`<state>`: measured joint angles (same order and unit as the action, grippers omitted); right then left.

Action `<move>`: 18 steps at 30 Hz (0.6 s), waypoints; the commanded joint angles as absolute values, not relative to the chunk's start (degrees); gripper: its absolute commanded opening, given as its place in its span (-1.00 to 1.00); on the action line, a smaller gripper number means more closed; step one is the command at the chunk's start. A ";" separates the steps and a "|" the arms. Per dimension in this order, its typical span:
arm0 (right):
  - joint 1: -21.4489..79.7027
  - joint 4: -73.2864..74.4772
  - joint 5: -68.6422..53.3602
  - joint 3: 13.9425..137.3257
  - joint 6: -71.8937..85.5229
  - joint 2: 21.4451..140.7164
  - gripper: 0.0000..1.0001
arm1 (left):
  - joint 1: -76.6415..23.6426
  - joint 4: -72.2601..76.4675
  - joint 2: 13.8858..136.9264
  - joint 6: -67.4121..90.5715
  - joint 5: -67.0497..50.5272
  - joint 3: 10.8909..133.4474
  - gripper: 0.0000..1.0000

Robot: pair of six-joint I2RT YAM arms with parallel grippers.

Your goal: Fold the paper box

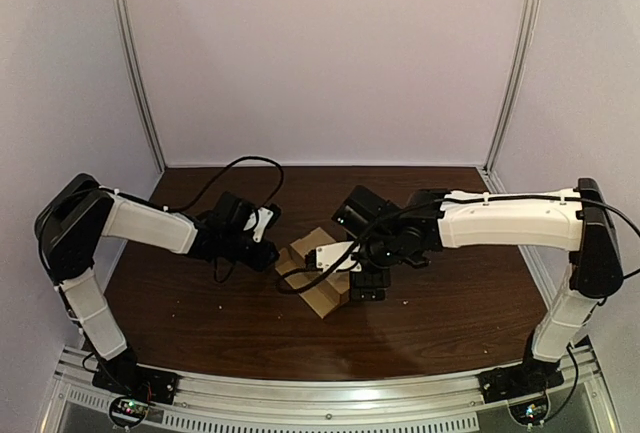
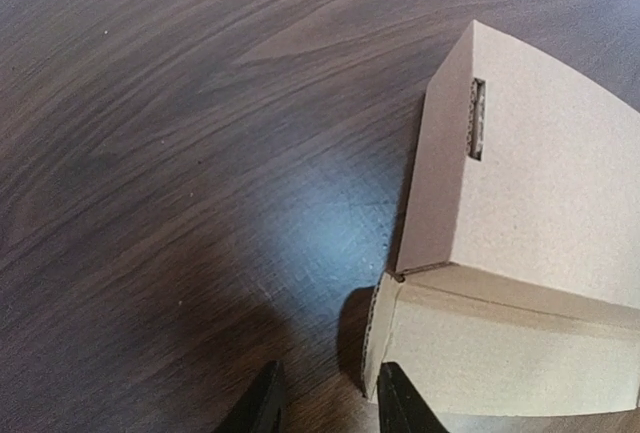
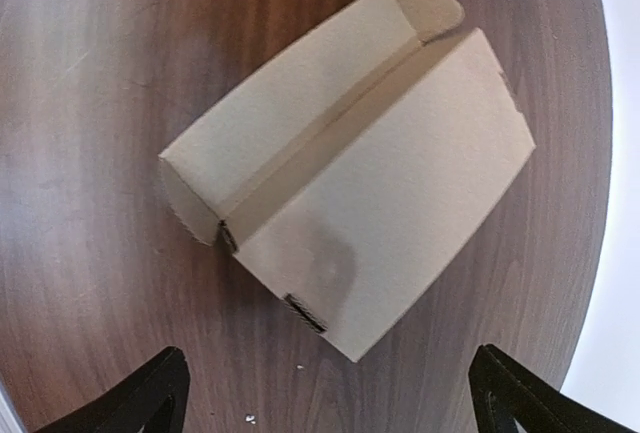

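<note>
The paper box (image 1: 322, 298) lay at the centre of the worktop (image 1: 200, 323). Its panels were bent over into a rough shell, but 1 long flap looked loose and a slot stood unfilled, so by my judgement the tucking remained. The left tool (image 2: 325, 403), narrowly parted and empty, sat just beside the box's 9 o'clock corner. The right tool (image 3: 330, 393) hovered above, spread wide, holding nothing.

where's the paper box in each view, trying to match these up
top external: paper box sits just below the picture's centre.
left wrist: paper box fills the right side.
right wrist: paper box lies diagonally across the centre.
shared landmark: the narrow slot in one panel, also seen from the right wrist; too small to tell from above.
</note>
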<state>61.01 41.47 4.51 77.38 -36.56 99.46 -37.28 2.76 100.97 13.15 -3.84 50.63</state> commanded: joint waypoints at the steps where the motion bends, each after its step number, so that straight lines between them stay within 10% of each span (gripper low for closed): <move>1: 54.44 39.79 2.68 80.80 -25.64 96.82 0.99 | -36.83 4.47 102.81 12.31 -6.07 50.89 -0.31; 7: 46.87 52.68 -24.71 88.10 -27.60 101.57 0.99 | -36.69 6.45 104.20 11.33 -7.60 50.65 -0.37; 18: 59.23 35.10 -5.53 69.02 -45.21 98.09 0.75 | -35.23 10.40 105.00 11.27 -9.69 48.83 -0.70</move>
<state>56.60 43.27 -13.72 71.37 -39.64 98.91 -35.88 6.81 103.61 11.86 -7.97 49.84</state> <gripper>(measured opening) 0.867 0.176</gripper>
